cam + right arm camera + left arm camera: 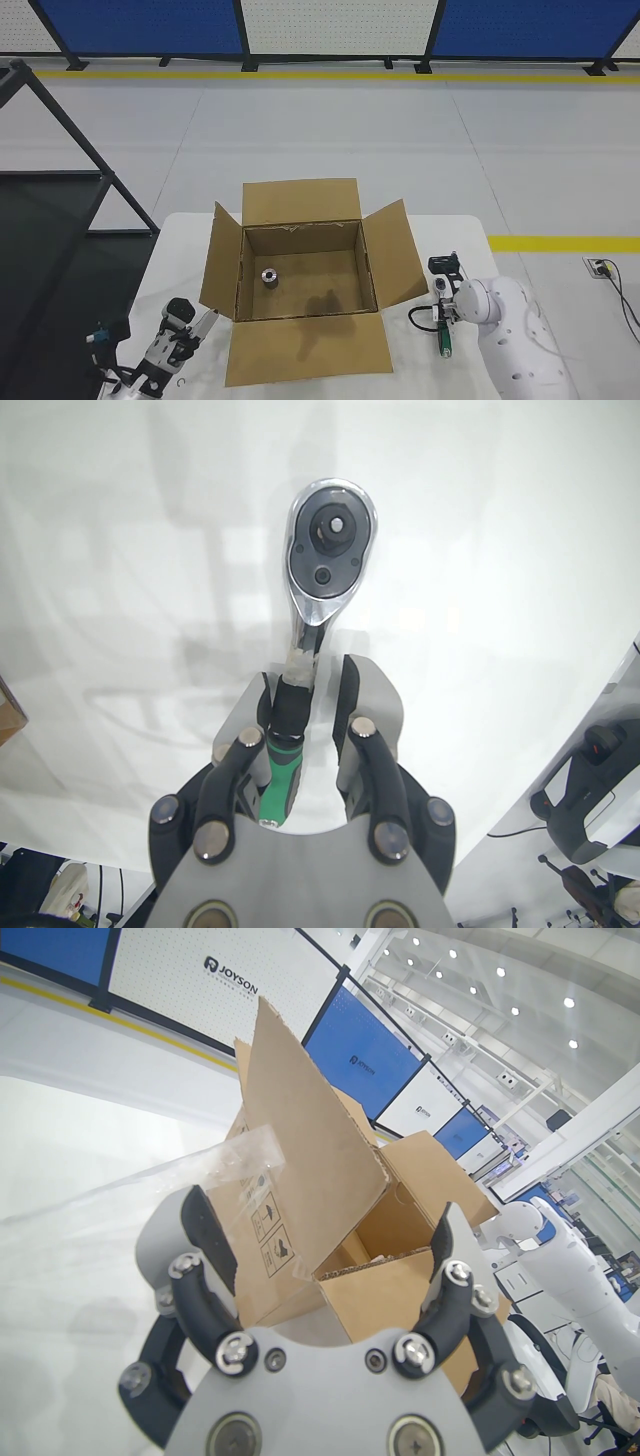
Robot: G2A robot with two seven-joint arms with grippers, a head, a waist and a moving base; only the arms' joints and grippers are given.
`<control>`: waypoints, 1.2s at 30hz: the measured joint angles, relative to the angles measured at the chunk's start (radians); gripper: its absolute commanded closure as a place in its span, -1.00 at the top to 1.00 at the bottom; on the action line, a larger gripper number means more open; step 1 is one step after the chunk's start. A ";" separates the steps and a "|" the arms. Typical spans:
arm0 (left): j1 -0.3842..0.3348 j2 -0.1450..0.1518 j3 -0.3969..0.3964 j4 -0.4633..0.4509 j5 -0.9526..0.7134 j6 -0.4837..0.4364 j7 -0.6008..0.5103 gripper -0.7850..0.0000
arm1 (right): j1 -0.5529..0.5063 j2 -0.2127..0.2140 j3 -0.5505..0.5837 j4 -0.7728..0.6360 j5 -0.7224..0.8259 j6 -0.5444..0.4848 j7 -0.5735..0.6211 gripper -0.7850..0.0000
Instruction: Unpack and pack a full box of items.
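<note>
Cardboard-brown, flaps spread, sitting on the table (pixel 180 240): counting one box (pixel 300 203), one metal socket (pixel 268 276) inside it seen from above, one green-handled ratchet (pixel 330 550) lying right of it. Finding, up close, the right gripper (pixel 311 672) parted astride that handle, not clamping; the left gripper (pixel 324 1200) gaping wide, gripping nothing.
</note>
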 measured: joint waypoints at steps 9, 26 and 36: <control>0.003 0.000 -0.002 -0.002 0.001 -0.003 0.001 1.00 | 0.004 0.006 0.001 0.000 0.014 0.010 -0.009 -1.00; -0.007 -0.001 0.007 0.000 0.004 -0.010 -0.006 1.00 | -0.214 0.057 0.249 -0.500 0.130 -0.017 -0.018 -1.00; -0.014 -0.001 0.013 -0.002 0.000 -0.016 -0.014 1.00 | -0.308 0.065 0.260 -0.761 0.163 -0.035 -0.034 -1.00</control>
